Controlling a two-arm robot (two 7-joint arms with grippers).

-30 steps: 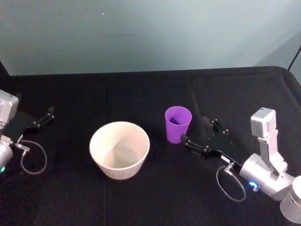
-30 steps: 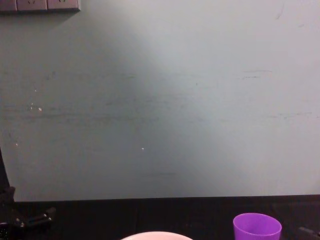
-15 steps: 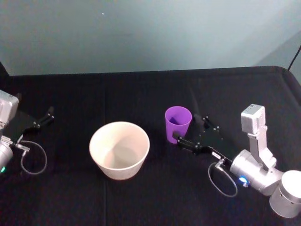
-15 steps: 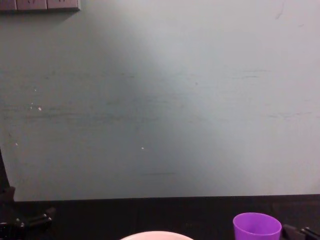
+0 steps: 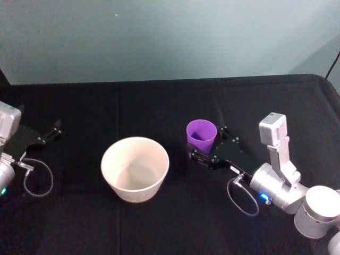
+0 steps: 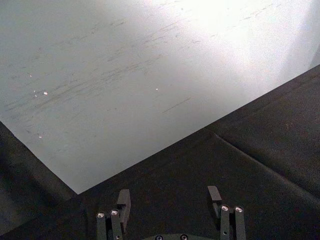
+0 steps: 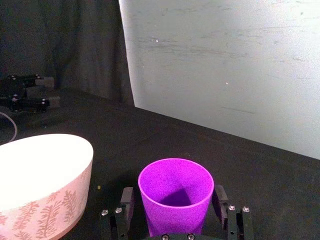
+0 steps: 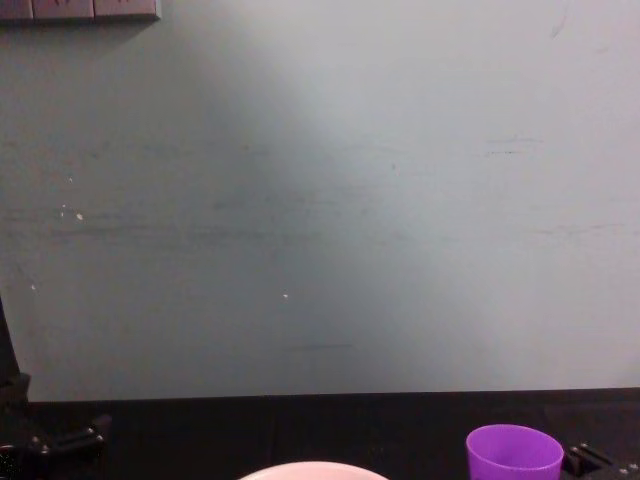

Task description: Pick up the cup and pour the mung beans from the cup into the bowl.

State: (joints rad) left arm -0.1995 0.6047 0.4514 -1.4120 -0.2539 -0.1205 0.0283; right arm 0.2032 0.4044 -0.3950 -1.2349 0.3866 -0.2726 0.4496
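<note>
- The purple cup stands upright on the black table, right of centre, with its open mouth up and its long axis vertical.
- The mung beans cannot be made out. The inside of the cup shows only a dark patch low down, so I cannot tell how full it is.
- The right gripper is level with the cup's body, one finger on each side of it. The fingers are spread wider than the cup, with a thin gap visible at each wall, so it brackets the cup but is not clamped on it.
- The key relation is that the cup sits squarely between the two fingers, in line with the wrist. The grasp should need only a closing squeeze across the cup's width, with no further reach.
- The white bowl sits just left of the cup, apart from it and slightly nearer the robot. Its rim is about as high as the cup's, so the pour will probably call for a lift, a short carry leftward and a tip toward that side.
- The left gripper rests at the far left edge of the table with its fingers apart, well away from both vessels. The right arm is clearly the nearer one.
</note>
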